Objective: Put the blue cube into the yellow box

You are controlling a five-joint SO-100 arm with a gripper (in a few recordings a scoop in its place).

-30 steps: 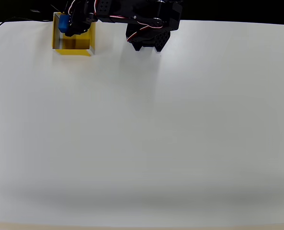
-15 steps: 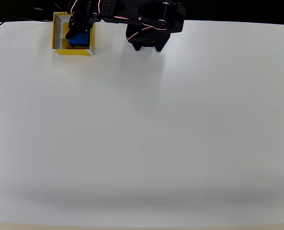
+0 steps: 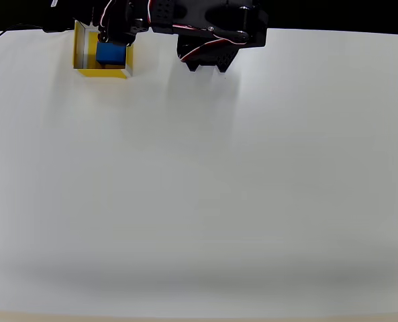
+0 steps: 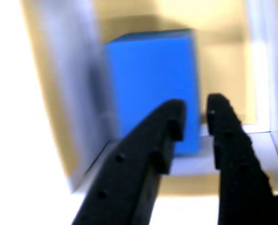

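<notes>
The blue cube [image 3: 110, 54] rests inside the yellow box [image 3: 82, 55] at the table's far left corner in the overhead view. My black gripper [image 3: 116, 33] hovers over the box's back edge, just behind the cube. In the wrist view the blue cube [image 4: 150, 84] sits on the floor of the yellow box [image 4: 223, 61], close to its left wall. The gripper [image 4: 195, 110] is in front of the cube, its fingers a narrow gap apart and holding nothing. The fingers cover the cube's lower edge.
The arm's black base [image 3: 209, 54] stands at the back edge, right of the box. The white table [image 3: 199, 188] stretches wide and bare toward the front. Behind its far edge runs a dark strip [image 3: 333, 13].
One second ago the cube was in my gripper above the box. It now lies in the box, released, and the gripper has pulled back toward the far edge.
</notes>
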